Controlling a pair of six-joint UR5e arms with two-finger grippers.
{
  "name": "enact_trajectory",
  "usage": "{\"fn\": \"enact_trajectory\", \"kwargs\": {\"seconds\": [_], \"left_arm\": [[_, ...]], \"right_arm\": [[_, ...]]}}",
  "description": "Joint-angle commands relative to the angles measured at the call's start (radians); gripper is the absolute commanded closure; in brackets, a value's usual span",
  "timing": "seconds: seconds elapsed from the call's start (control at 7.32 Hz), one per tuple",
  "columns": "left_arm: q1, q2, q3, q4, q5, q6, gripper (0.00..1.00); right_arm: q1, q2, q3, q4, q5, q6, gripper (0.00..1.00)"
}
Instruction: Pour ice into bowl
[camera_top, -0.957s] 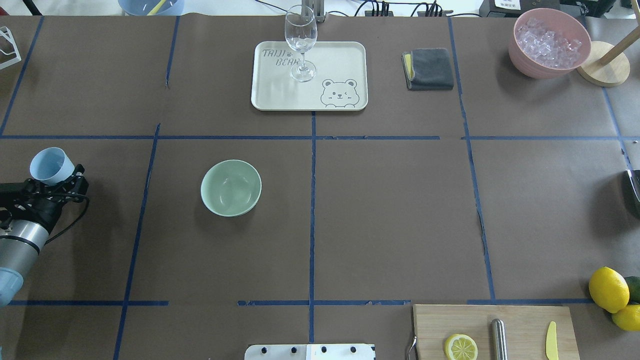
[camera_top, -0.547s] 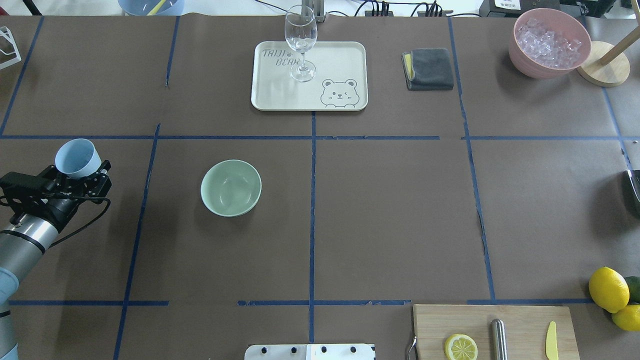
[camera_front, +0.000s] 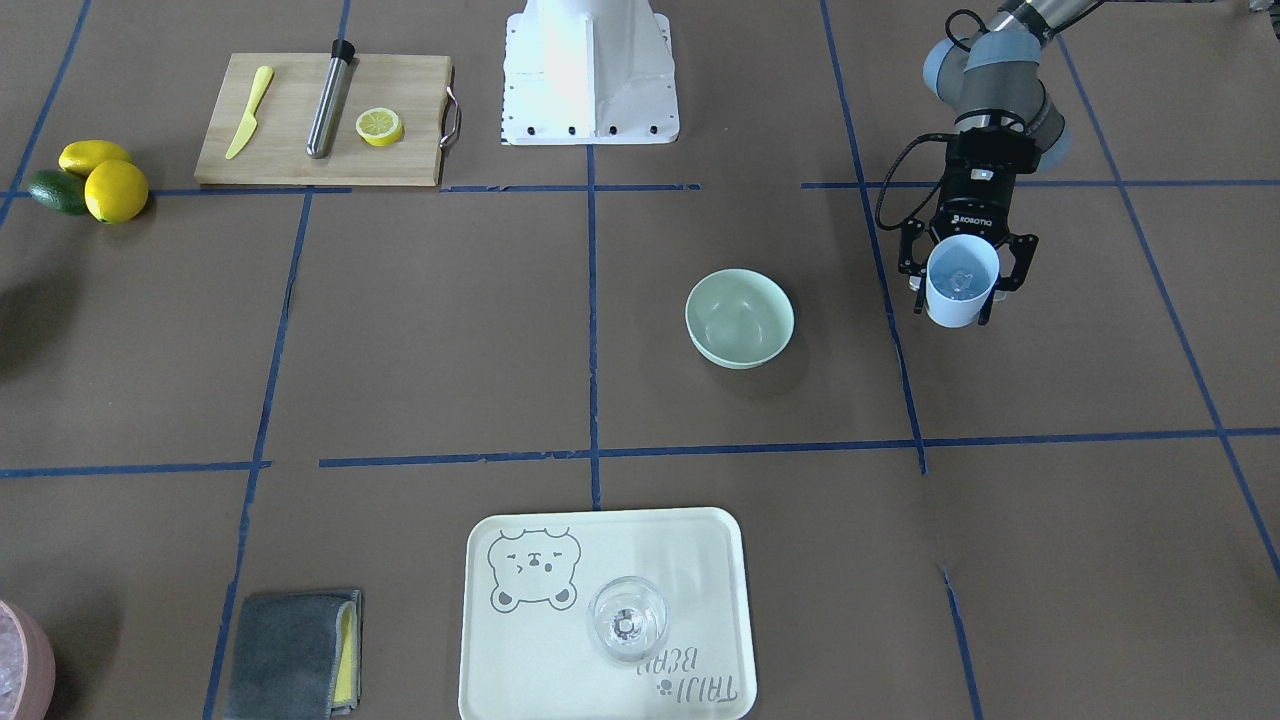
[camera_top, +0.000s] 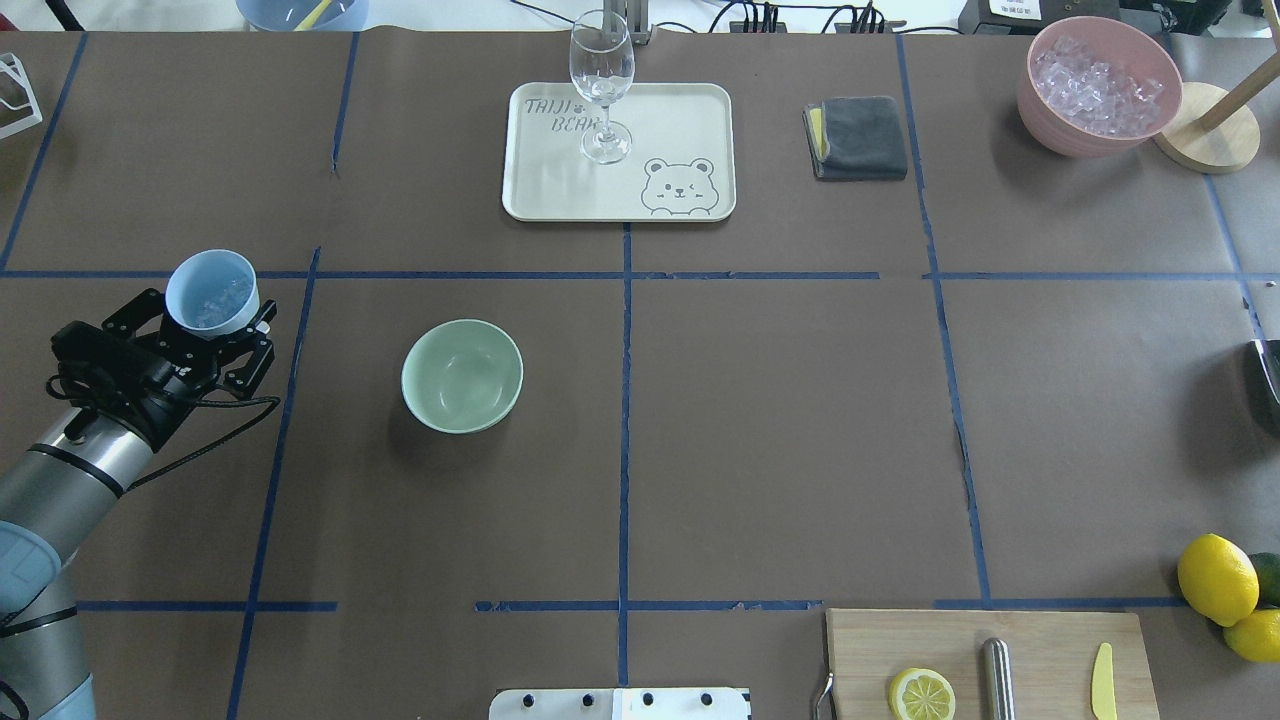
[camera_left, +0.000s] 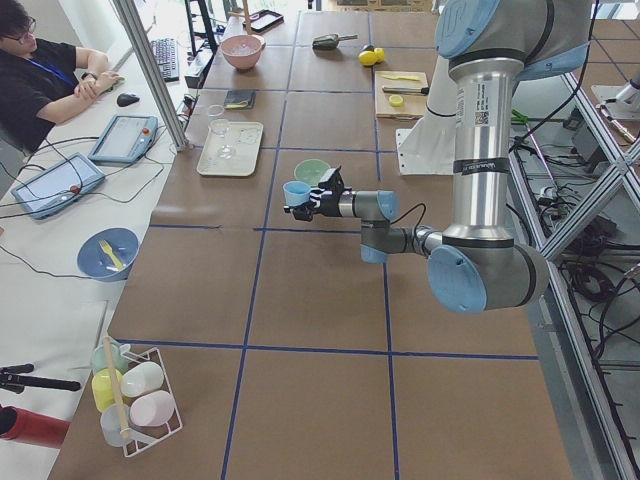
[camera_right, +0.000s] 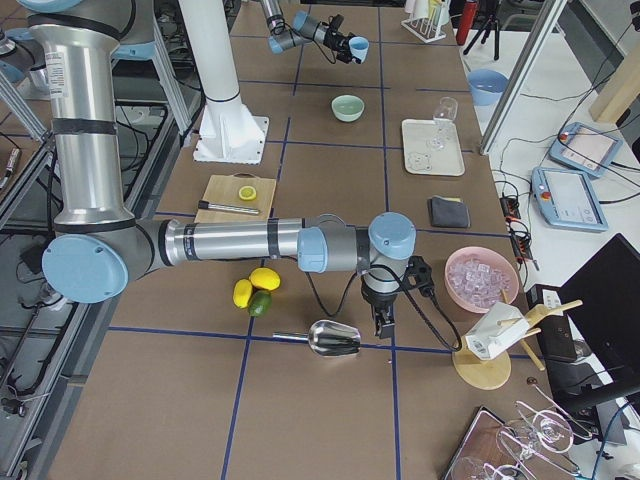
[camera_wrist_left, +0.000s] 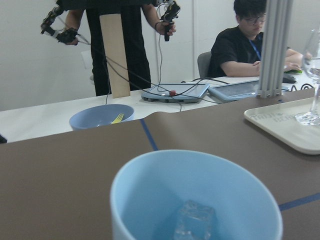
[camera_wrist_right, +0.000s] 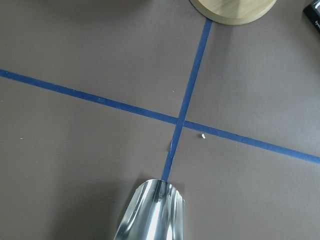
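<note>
Left hand (camera_front: 958, 298), front-facing view: fingers closed on light blue cup (camera_front: 955, 312), cup mouth-up and off the surface (camera_front: 1050, 380), clear ice (camera_front: 962, 277) visible inside; mint-green bowl (camera_front: 740, 320) standing apart toward the surface's middle, apparently empty. Overhead: same grip, cup (camera_top: 212, 292) across a blue tape line (camera_top: 290, 400) from the bowl (camera_top: 462, 376); no pouring tilt evident. Exterior left: cup (camera_left: 297, 192) held out from the near arm, bowl (camera_left: 312, 172) just beyond it. Exterior right: right hand (camera_right: 383, 325) well above the surface beside a metal scoop (camera_right: 335, 340); open or closed, cannot tell. Left wrist: one glassy cube (camera_wrist_left: 195, 227) at the cup's bottom, rim level. Right wrist: scoop (camera_wrist_right: 152, 212) and a tape cross; no fingers in frame. Step judged: carry phase, cup in transit toward bowl, pour not yet started. Next move, by judgement: cup rim over bowl centre, then a slow wrist roll, lip kept low over the rim to stop cubes bouncing out.
</note>
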Motion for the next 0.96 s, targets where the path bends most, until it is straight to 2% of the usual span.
{"fn": "enact_trajectory", "kwargs": {"seconds": [0.0, 0.41, 0.82], "left_arm": [[0.006, -0.067, 0.016, 0.017, 0.038, 0.255, 1.00], [0.010, -0.242, 0.096, 0.267, 0.124, 0.370, 1.00], [0.015, -0.259, 0.098, 0.301, 0.152, 0.666, 1.00]], "right_arm": [[0.007, -0.006, -0.003, 0.000, 0.000, 0.002, 0.00], [0.016, -0.009, -0.005, 0.000, 0.000, 0.016, 0.00], [0.025, -0.006, -0.018, 0.000, 0.000, 0.016, 0.00]]}}
